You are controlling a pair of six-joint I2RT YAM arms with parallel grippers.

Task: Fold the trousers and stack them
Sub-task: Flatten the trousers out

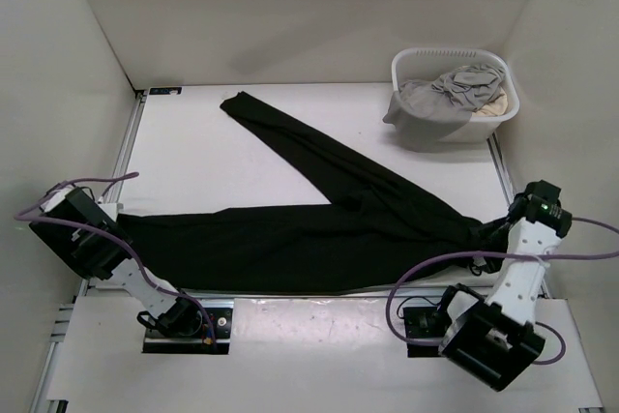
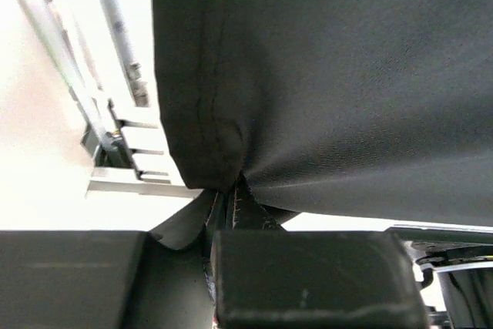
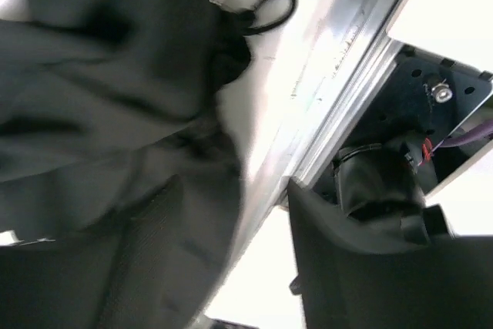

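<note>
Jaws of the left gripper (image 2: 233, 194) are clenched on the hem of one trouser leg: in the left wrist view the black cloth gathers into a pinch just where the fingers meet. The right gripper (image 1: 489, 231) holds nothing. It sits at the waist end, and in its own wrist view the fingers are apart.

On the white table (image 1: 193, 157) the trousers (image 1: 319, 239) lie flat and open like a wide V. One leg runs along the near edge toward the left gripper. The other leg goes diagonally to the far left corner, and the waist is at the right side. Well apart, at the far right, a white basket (image 1: 406, 70) holds a grey garment (image 1: 440, 103). A small black cord loop (image 3: 273, 7), probably the drawstring, lies beside the waist.

We judge that we are at the beginning, at the spreading step, with no fold made. The next move calls for bringing the two legs together, one over the other. For this both ends of the near leg must rise and travel at the same time, so that the soft cloth does not sag or wrinkle.
</note>
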